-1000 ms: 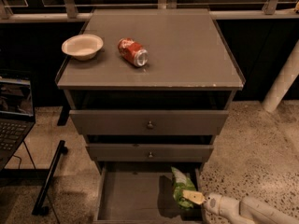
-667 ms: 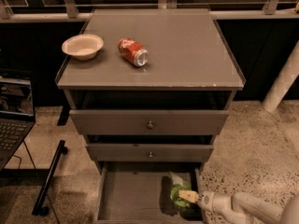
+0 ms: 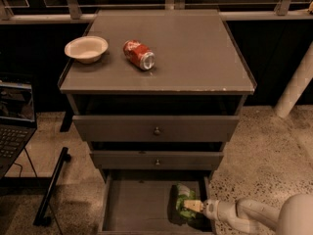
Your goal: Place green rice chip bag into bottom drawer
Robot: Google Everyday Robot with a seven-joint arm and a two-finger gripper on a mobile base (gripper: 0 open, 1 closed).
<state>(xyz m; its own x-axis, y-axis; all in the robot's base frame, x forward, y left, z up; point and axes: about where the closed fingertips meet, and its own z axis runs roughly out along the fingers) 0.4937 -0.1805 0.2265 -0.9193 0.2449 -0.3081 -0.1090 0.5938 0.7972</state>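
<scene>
The gripper (image 3: 193, 206) sits low inside the open bottom drawer (image 3: 132, 207), reaching in from the right on a pale arm (image 3: 244, 213) that crosses the drawer's right wall near its front. Its tip lies right against the green rice chip bag (image 3: 182, 199); whether it is clamped on the bag or has let go, I cannot tell. The bag is within the drawer's right-hand part, close to the right wall, and looks to be down on or just above the flat floor. That fits a placement: low enough that the crinkly bag should settle rather than drop or tip out. The left of the drawer floor is bare, so the bag has room to slump. The drawer is pulled well out beyond the two knobbed drawer fronts (image 3: 156, 128) above it, which are closed or nearly so and leave the arm a clear path down. On the cabinet top (image 3: 195, 53) a red soda can (image 3: 139, 54) lies on its side near a white bowl (image 3: 86, 48), both well apart from the work below. A laptop (image 3: 14, 116) stands at the left edge.
</scene>
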